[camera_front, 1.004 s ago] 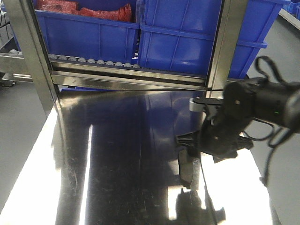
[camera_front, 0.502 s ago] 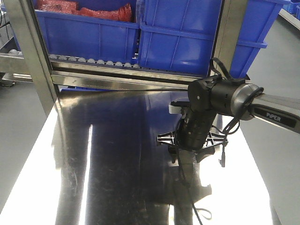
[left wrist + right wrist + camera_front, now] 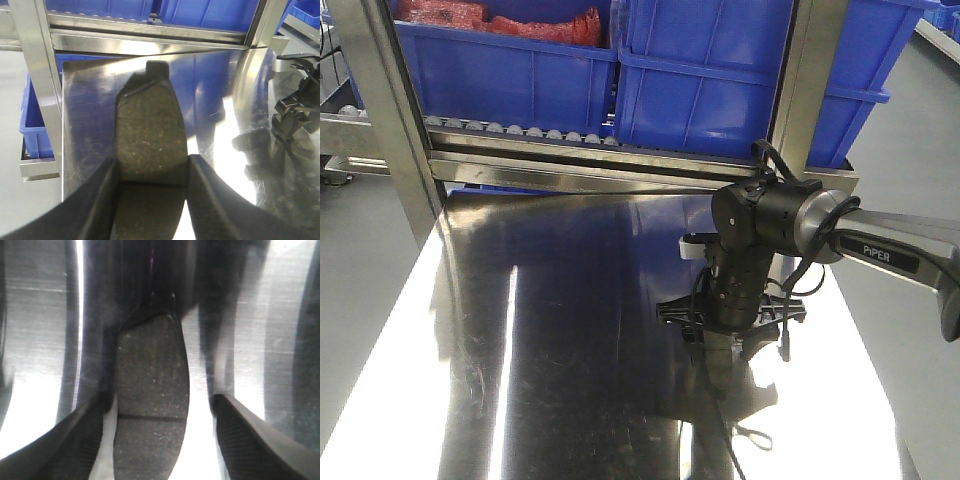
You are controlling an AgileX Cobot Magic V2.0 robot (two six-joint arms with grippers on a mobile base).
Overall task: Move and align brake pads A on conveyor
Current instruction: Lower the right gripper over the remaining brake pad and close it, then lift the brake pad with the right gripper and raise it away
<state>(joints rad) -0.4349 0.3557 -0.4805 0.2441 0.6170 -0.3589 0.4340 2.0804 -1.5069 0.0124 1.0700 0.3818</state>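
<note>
1. We see the first brake pad (image 3: 152,390) lying flat on the steel table (image 3: 570,330), its thin groove running across it in the right wrist view; from the front it shows as a dark shape (image 3: 718,368) just below the right gripper (image 3: 725,335), right of the table's middle
2. The right gripper (image 3: 162,396) is released and straddles this pad: its left finger comes close to the pad's edge, while its right finger stands clearly apart from it
3. The second brake pad (image 3: 150,125) is clamped by its long edges in the left gripper (image 3: 152,160), both fingers pressing on it; its tabbed end points toward the table's back edge, and it is held clear of the steel
4. The only writing we can read is "PiPER", in white on the right arm (image 3: 878,254)
5. A broad stretch of bare steel lies to the left of the first pad; the table's right edge is much nearer
6. In the left wrist view the right gripper (image 3: 292,117) stands well apart from the second pad
7. Behind the back edge rise the steel posts (image 3: 390,130) and blue bins (image 3: 520,70) on a roller track (image 3: 520,130)
</note>
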